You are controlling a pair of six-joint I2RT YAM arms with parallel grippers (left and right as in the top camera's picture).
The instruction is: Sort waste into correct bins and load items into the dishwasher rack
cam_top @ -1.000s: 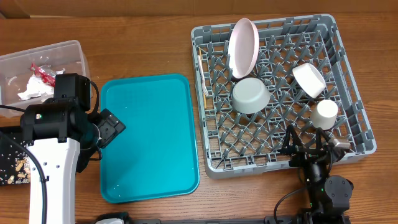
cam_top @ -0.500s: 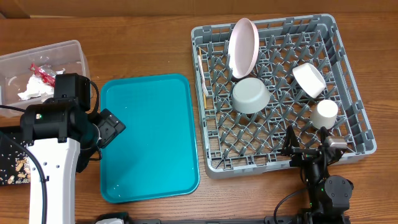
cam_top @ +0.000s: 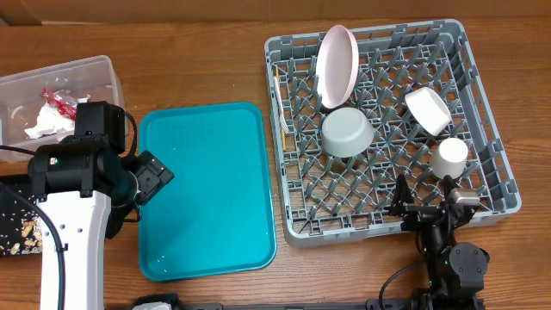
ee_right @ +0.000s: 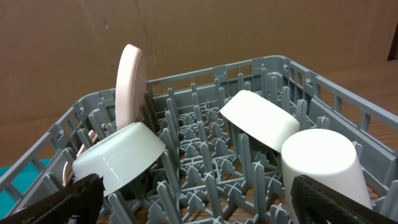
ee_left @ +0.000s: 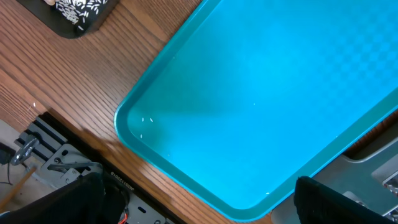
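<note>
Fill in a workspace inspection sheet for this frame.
Surface: wooden table.
Job's things: rack holds upright pink plate, grey bowl, white bowl, white cup; clear tub holds napkin, red wrapper; black tray holds food scraps.
Clutter: teal tray beside rack.
Grippers: left pincer open over teal tray; right pincer open at rack's near edge; neither holds anything.
Cables: black cable by left arm.
Surroundings: brown cardboard behind rack.

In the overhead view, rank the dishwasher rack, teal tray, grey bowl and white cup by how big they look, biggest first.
1. dishwasher rack, clearly the largest
2. teal tray
3. grey bowl
4. white cup, the smallest, though not far below the bowl
</note>
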